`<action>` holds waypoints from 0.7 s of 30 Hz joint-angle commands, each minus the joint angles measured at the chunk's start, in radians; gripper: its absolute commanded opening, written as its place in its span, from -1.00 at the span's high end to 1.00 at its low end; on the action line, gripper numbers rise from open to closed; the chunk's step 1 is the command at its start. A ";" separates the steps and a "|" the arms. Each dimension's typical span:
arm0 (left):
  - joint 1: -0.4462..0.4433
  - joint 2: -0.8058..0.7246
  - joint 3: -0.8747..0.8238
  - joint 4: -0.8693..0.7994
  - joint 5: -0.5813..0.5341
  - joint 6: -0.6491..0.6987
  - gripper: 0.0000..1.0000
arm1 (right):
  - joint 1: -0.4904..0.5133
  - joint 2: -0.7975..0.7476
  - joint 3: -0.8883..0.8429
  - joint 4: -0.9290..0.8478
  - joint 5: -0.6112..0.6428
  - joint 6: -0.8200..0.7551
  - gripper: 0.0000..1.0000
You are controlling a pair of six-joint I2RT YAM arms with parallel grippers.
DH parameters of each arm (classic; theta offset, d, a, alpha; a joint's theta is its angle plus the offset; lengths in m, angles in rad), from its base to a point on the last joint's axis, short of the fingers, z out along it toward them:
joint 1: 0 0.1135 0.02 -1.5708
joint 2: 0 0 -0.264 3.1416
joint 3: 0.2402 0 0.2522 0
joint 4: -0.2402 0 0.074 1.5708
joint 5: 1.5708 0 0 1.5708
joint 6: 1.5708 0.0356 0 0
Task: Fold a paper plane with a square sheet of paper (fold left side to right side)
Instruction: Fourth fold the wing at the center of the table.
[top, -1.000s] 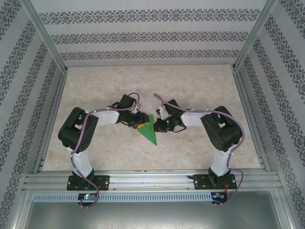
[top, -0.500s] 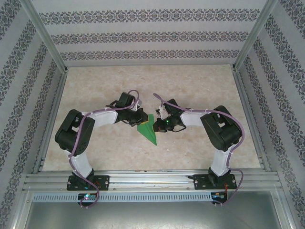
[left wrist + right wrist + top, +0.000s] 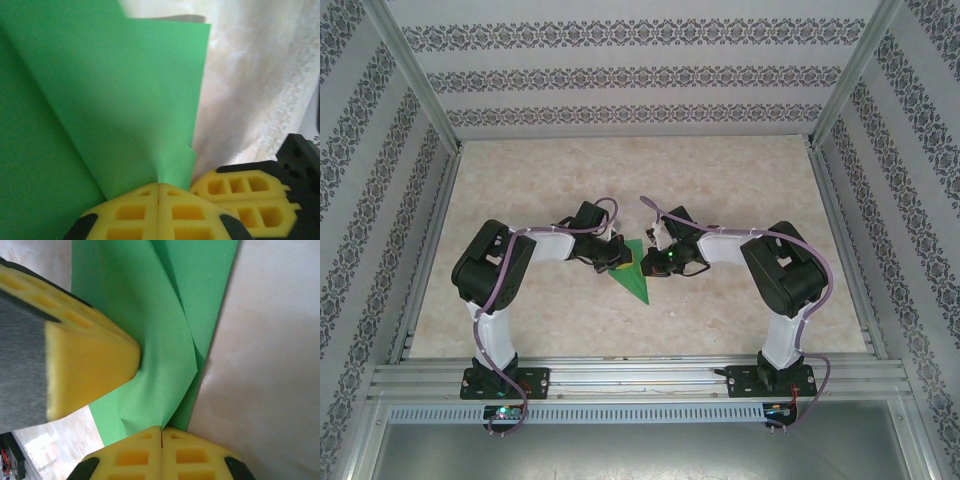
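The green sheet of paper (image 3: 633,272) lies mid-table, folded into a pointed dart shape with its tip toward the arms. My left gripper (image 3: 618,258) is at its left edge and my right gripper (image 3: 649,262) at its right edge. In the left wrist view the yellow jaws of the left gripper (image 3: 159,185) are shut on a raised flap of the paper (image 3: 100,90), with the right gripper's fingers (image 3: 245,192) close by. In the right wrist view the right gripper (image 3: 161,429) pinches the paper's (image 3: 150,330) edge, and a left finger (image 3: 85,370) presses against the fold.
The marble-patterned tabletop (image 3: 740,180) spreads on all sides of the paper. Patterned walls with aluminium posts (image 3: 415,80) close in the left, right and back. An aluminium rail (image 3: 640,375) runs along the near edge by the arm bases.
My left gripper has closed on the paper's left flap and its arm has shifted a little to the right. The right gripper stays shut in place.
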 commanded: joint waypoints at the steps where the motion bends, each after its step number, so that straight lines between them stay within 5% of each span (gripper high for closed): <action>1: -0.009 0.015 0.005 0.009 -0.023 0.014 0.90 | 0.014 0.073 -0.024 -0.108 0.150 -0.033 1.00; 21: -0.004 0.025 -0.065 -0.031 -0.089 0.004 0.97 | 0.013 0.061 -0.016 -0.095 0.118 -0.023 1.00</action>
